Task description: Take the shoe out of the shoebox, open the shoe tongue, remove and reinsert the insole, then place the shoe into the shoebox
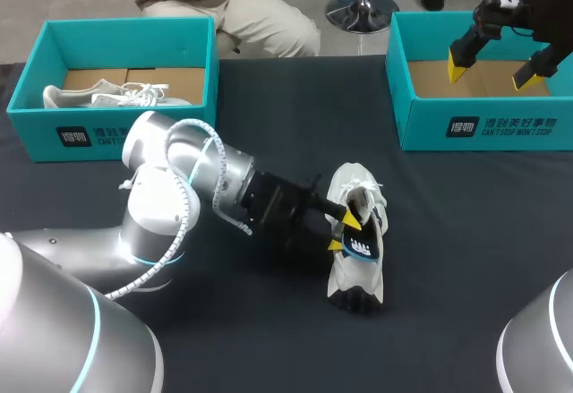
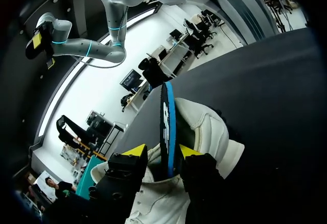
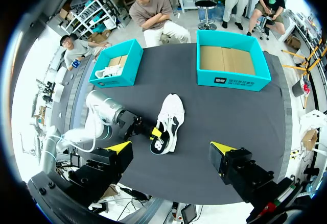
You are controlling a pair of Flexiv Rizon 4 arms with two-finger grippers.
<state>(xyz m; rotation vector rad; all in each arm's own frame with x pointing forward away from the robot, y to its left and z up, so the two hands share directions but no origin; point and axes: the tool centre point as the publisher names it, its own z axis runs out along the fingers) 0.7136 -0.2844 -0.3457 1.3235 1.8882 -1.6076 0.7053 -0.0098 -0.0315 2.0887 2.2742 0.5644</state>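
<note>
Left hand [image 1: 343, 232] is clamped on the insole [image 2: 167, 122], one yellow tip on each face of the blue edge. The insole is part way out of the shoe [image 1: 354, 183]; I can't tell if it's going out or in.

The shoe is on the dark surface [image 1: 448, 232], about mid-way between the boxes and nearer me. It looks tipped on its side with the opening toward the left hand. Its long axis runs roughly away from me, with the tread end nearest me. The left arm comes in across that axis from the side, so the insole gets pulled or pushed sideways through the opening, not along the shoe.

Right hand [image 1: 491, 75] has its fingers wide apart and holds nothing. It hangs over the right shoebox [image 1: 474, 129], well apart from the shoe. The left hand is the nearer one by far, already on the job.

My guess is the insole step is in hand, and boxing the shoe isn't done yet.

Counts:
- 2 teal shoeboxes; the right one shows only a cardboard floor.
- The left shoebox [image 1: 125, 129] holds white footwear [image 1: 116, 98], at least 1, maybe a pair.
- 1 shoe on the surface.
- 1 insole.
- 2 hands.
</note>
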